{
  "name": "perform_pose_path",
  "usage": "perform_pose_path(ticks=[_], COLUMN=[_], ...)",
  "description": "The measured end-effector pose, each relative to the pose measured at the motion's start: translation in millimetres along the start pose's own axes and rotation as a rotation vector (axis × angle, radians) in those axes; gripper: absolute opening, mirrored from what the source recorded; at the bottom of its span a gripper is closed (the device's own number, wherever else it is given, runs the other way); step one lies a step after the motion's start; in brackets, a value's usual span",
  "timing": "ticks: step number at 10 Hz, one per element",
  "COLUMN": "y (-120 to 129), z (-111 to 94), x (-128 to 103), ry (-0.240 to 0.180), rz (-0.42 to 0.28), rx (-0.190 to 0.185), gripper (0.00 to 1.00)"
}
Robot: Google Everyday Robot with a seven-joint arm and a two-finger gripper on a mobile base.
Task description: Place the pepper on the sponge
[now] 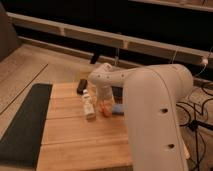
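Observation:
The pepper (104,109) is a small orange-red piece on the wooden table (75,140), between the white bottle and the sponge. The sponge (119,108) is a flat blue pad just right of the pepper, partly hidden by my arm. My gripper (104,100) reaches down right over the pepper, still a little above its top. The white arm bends from the right foreground across to it.
A white bottle (88,105) stands just left of the pepper. A small dark object (81,86) lies at the table's far edge. A dark mat (22,125) runs along the table's left side. My arm's bulky white body (160,125) blocks the right side.

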Motion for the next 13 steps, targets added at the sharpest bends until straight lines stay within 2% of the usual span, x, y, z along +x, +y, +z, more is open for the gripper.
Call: perform_pose_path(ticks=[2,5,10,12,13], y=[10,25,27,23,23], z=[-1,3,14,21,24], x=[-4,-4,-2,-1,-1], ry=[-0.01,-0.007,0.014,0.028,0.033], rz=[-0.036,-0.098,-0.113,-0.106,-0.102], rx=[-0.015,-0.008,-0.002,0.002,0.0], gripper=[0.65,0.65,0.65,0.58,0.48])
